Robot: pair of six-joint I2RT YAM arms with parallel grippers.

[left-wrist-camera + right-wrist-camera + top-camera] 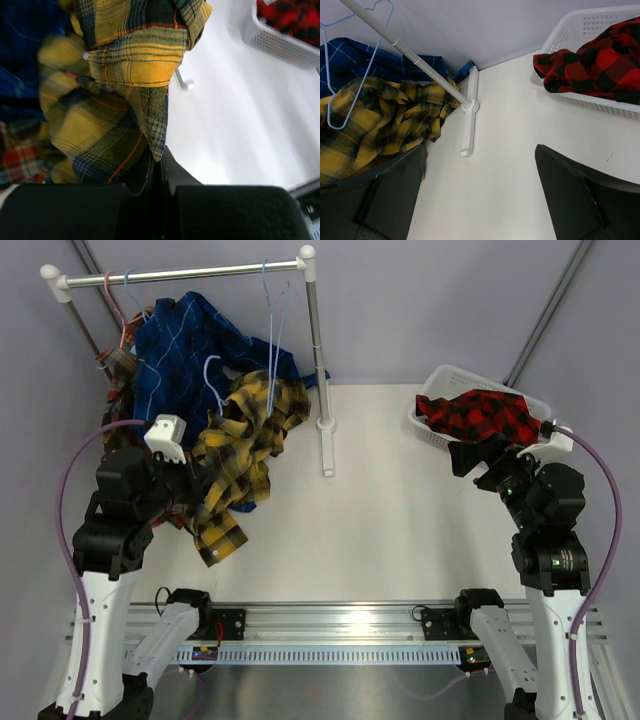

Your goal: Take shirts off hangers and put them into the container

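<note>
Yellow-and-black plaid is what the left claw [159, 161] has hold of: its jaws are pressed together on a thin point of the yellow shirt [240, 455], a hem or cuff corner, with the bulk of the cloth bunched beyond the fingertips. That shirt sags from under the rail [190, 273] down onto the tabletop [400, 490] at the left, against the blue shirt [185, 340], and a light blue hanger [330, 75] hooked on the rail drops straight into its folds. Whether the garment is free of that wire cannot be told from here, and that is the main hazard: a pull toward the right could drag the hanger along, yank it off the rail, or tug the light rack by its foot [326, 445]. The pinch itself looks slight, so the fabric may slip out once its weight comes onto it. A second pale hanger hook [212, 367] pokes up between the blue and yellow cloth and could snag either shirt. The right claw [480, 150] stands spread wide and holds nothing, poised over bare tabletop just short of the container [432, 380], which sits at the far right, well apart from the rack. The red shirt [480, 415] is in it but spills over the near rim, so a careless pass by that arm, or a second shirt dropped on top, could tip it back out.
</note>
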